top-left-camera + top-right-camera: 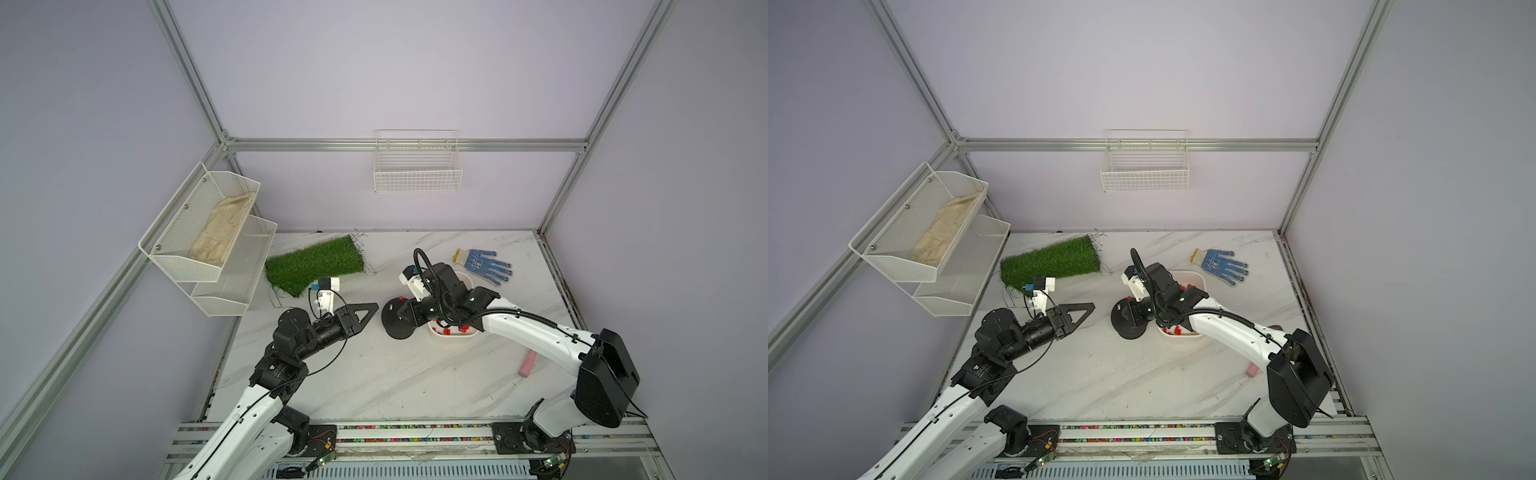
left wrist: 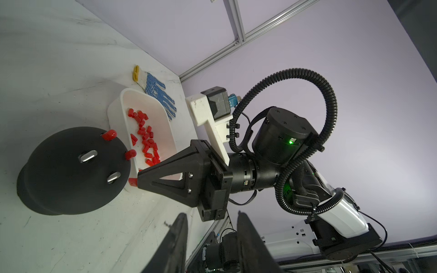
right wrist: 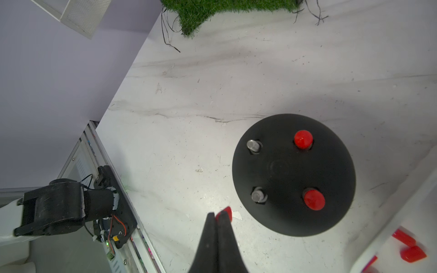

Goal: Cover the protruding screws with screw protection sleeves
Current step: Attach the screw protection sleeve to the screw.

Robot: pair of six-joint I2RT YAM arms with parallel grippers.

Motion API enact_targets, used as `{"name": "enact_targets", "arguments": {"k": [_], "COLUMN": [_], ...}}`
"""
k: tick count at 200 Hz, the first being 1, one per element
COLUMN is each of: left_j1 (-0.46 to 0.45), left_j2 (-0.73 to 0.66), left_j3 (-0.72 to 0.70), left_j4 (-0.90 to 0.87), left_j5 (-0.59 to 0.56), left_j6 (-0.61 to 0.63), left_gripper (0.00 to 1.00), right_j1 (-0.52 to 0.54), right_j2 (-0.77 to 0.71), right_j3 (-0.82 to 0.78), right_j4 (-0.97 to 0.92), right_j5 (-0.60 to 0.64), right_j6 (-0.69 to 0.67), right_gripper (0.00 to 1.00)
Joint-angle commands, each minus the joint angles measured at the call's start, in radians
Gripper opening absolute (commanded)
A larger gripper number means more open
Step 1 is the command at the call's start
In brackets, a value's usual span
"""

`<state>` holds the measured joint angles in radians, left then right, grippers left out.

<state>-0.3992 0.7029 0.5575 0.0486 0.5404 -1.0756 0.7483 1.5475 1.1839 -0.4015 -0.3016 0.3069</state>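
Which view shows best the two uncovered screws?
The right wrist view: it looks down on the black base, both bare screws clear. The left wrist view shows them from the side. In both top views the base is small, partly under the right arm.

Both top views look down from high overhead; each wrist camera sits close, sharing the black round dome-shaped base (image 3: 293, 175).

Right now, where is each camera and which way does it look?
Top views: high behind left arm, right arm; looking down on table, black base.
Left wrist: low, looking sideways at base and right gripper; left fingers show, open.
Right wrist: looking down on base; right fingers, shut, pinch a red sleeve.
Both wrist views share two capped screws, two bare screws.
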Motion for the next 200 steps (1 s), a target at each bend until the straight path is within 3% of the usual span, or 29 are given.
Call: {"name": "enact_targets", "arguments": {"k": [1, 200], "left_j1": [0.010, 0.014], "left_j2": [0.001, 0.026], "left_j3": [-0.027, -0.018], "left_j4": [0.008, 0.031], "left_j5": [-0.012, 0.009], "left_j6": [0.031, 0.025], "left_gripper": [0.36, 0.36], "right_j1": [0.006, 0.005], "right_j2": [0.009, 0.041], "right_j3": [-0.020, -0.060], "right_j4": [0.054, 0.104], "right_j5": [0.053, 0.066], "right_j6": [-0.027, -0.040], "right_gripper": [0.06, 0.06]}}
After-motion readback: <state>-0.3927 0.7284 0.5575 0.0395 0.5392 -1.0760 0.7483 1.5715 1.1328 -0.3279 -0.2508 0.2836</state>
